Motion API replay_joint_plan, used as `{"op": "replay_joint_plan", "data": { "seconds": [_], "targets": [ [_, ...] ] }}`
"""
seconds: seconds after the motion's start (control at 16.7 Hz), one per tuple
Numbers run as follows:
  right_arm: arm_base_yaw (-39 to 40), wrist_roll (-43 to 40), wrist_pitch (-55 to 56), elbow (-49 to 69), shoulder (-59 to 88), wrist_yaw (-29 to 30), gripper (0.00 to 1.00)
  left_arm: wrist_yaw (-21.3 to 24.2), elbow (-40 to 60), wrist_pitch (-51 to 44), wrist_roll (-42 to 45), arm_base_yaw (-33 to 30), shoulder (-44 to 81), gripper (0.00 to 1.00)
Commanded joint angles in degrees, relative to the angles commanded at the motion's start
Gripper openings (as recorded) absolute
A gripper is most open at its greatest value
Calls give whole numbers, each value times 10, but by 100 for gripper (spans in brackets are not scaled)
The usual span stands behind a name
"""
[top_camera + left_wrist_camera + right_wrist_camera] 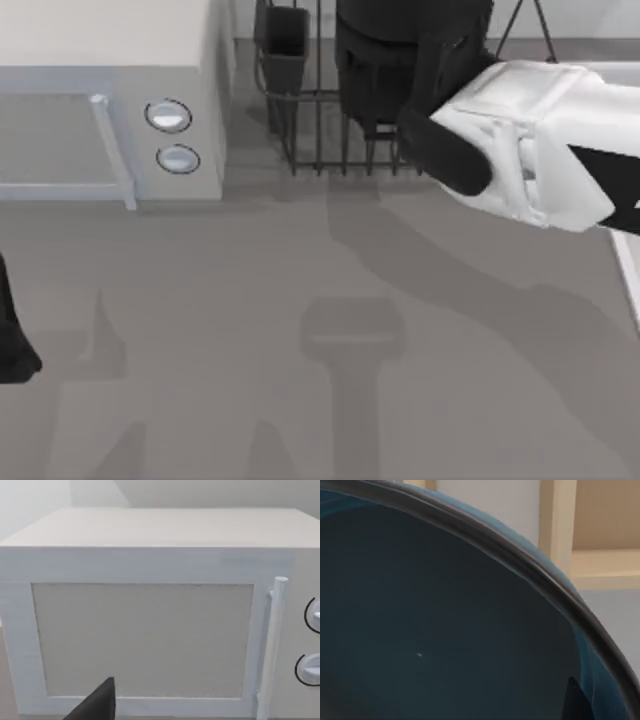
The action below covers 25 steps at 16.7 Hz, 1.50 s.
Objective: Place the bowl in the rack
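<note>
Overhead, right arm's jaws, grip untellable, with bowl [445, 630] close against them above rack [330, 150].

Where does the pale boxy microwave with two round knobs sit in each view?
Top view: microwave at upper left, beside the dark wire rack.
Left wrist view: microwave front-on, door shut.
Right wrist view: faces the inside of the dark teal bowl.
Shared landmark: the knobs beside the door handle.

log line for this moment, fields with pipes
right arm: over rack | bowl: close at right wrist camera | left gripper: parked, table's left edge, facing microwave
</note>
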Motion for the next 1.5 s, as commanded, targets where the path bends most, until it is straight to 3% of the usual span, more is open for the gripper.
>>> {"op": "replay_joint_plan", "data": {
  "seconds": [0.3, 0.66, 1.44, 1.5],
  "targets": [
    [-88, -6, 144, -31, 117, -85, 0, 0, 0, 0, 0, 0, 0, 100],
    [-101, -7, 160, -36, 132, -98, 0, 0, 0, 0, 0, 0, 0, 100],
    [-101, -7, 160, -36, 132, -98, 98, 0, 0, 0, 0, 0, 0, 100],
    [-101, -7, 160, -36, 132, -98, 100, 0, 0, 0, 0, 0, 0, 100]
  ]
}}
